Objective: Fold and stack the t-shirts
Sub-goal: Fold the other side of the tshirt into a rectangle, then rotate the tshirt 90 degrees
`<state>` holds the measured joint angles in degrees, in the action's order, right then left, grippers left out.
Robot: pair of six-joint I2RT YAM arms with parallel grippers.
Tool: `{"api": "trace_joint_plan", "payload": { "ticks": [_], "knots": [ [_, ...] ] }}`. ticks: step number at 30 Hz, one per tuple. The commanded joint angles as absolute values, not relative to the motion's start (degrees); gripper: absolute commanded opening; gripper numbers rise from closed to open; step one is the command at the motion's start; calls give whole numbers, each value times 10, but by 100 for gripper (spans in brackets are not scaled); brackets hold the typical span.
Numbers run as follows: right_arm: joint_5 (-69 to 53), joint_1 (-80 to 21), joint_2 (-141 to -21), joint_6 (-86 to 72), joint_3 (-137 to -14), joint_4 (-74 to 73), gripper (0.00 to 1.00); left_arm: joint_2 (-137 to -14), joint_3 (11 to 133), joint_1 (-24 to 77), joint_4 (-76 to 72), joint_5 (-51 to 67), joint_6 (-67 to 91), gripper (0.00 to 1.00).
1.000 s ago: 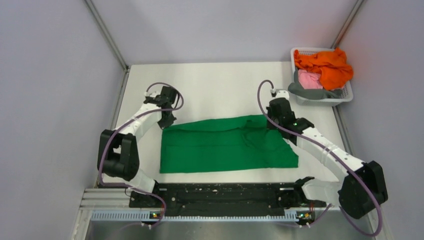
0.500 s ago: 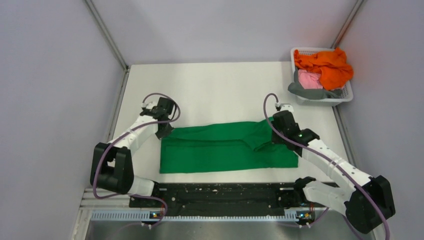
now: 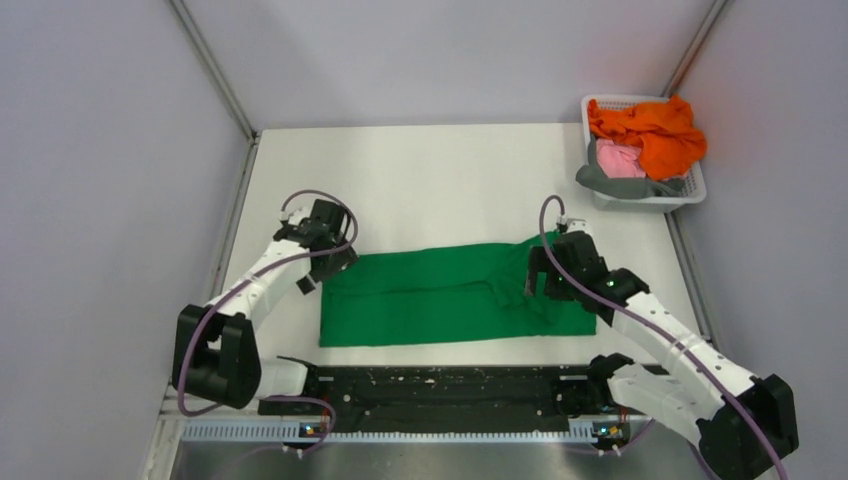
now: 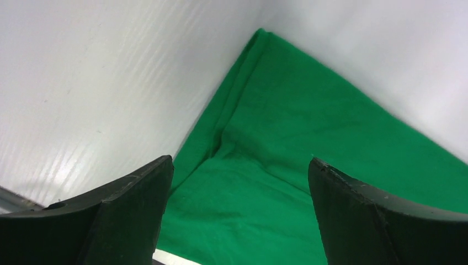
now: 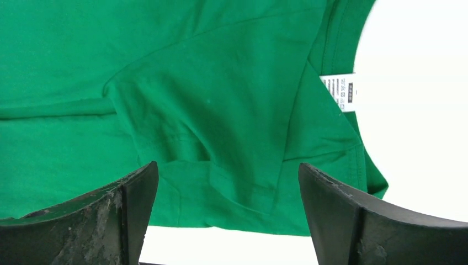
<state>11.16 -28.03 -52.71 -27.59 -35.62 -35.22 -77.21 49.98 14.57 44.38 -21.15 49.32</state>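
Observation:
A bright green t-shirt point(image 3: 440, 298) lies on the white table as a long band folded lengthwise, one sleeve doubled over near its right end. My left gripper point(image 3: 325, 268) hovers open over the band's far left corner, green cloth point(image 4: 309, 127) below its spread fingers point(image 4: 127, 210) and nothing between them. Above the right end, by the sleeve and collar, my right gripper point(image 3: 540, 280) is open too and holds nothing. The right wrist view shows the sleeve fold point(image 5: 209, 94) and a white label point(image 5: 339, 91). Orange point(image 3: 655, 130), pink point(image 3: 620, 160) and grey point(image 3: 600, 180) t-shirts are heaped in the basket.
A white lattice basket point(image 3: 640, 204) stands at the table's far right corner. Grey walls close in the left, far and right sides. A black rail point(image 3: 440, 385) with the arm bases runs along the near edge. Bare white table point(image 3: 440, 180) stretches beyond the green shirt.
Both grippers pulled the green shirt's far edge toward the near side, narrowing the band, then opened and let the cloth go. Both arms have drawn nearer.

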Motion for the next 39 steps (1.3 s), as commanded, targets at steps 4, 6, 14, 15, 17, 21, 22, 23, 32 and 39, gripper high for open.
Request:
{"api": "trace_joint_plan", "payload": {
  "ticks": [4,6,14,15,17,21,22,23,32,39],
  "knots": [
    [70,-285,-577,-340,-344,-227,99,-769,524,171,367,-98,451,99],
    [65,-284,-615,-368,-336,-206,99,-794,519,177,353,-81,446,99],
    [27,-230,-752,-405,-313,-57,99,-837,454,191,283,-54,461,99],
    [18,-218,-774,-406,-322,-40,99,-836,442,193,278,-50,466,99],
    [15,-213,-816,-397,-344,-7,99,-827,417,201,265,-49,474,99],
    [29,-210,-940,-354,-437,46,99,-801,371,231,259,-48,514,99],
    [25,-209,-971,-340,-471,52,99,-795,360,242,253,-40,528,99],
    [12,-208,-1007,-323,-507,54,99,-789,349,255,248,-31,547,99],
    [-124,-206,-1295,-176,-907,-46,98,-837,384,365,264,88,673,99],
    [-230,-216,-1449,-165,-1144,-39,98,-899,484,450,242,94,684,99]
  ]
}}
